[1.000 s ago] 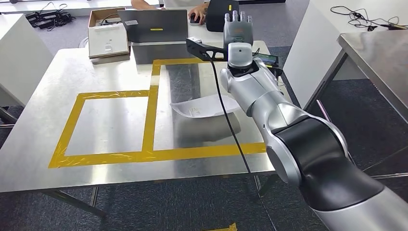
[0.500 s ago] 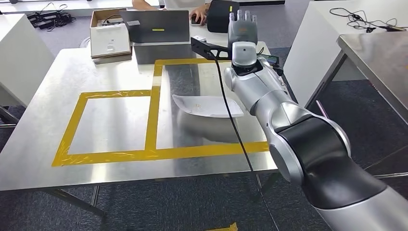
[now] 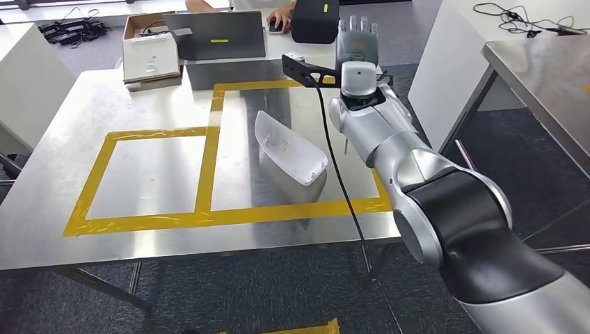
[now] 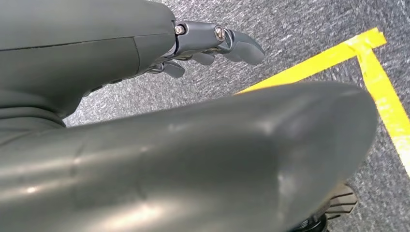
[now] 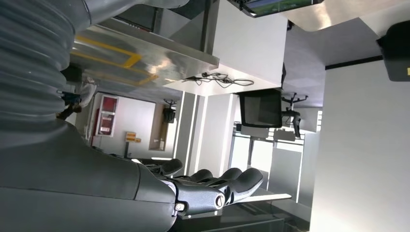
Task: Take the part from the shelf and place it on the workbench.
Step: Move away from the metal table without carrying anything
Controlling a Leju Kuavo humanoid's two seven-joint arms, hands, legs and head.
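The white curved part [image 3: 289,147] lies on the steel workbench [image 3: 62,125], hollow side up, inside the right yellow-tape rectangle [image 3: 216,149]. My right arm reaches over the table's right side. Past the part, near the far edge, my right hand [image 3: 356,43] is raised with straight fingers and holds nothing. In the right wrist view its fingers [image 5: 217,186] are close together with nothing between them. My left hand [image 4: 212,43] hangs over the grey floor, its fingers loose and holding nothing.
At the table's far edge stand a grey laptop [image 3: 216,35], a cardboard box [image 3: 149,56] and a black bag [image 3: 314,19], with a person's hand [image 3: 282,15] beside them. A second steel table [image 3: 543,62] stands to the right. Yellow tape [image 4: 372,63] marks the floor.
The white part has swung round on the table, its long side now slanting from back left to front right. My right hand has drawn a little farther away from it. The view has shifted slightly.
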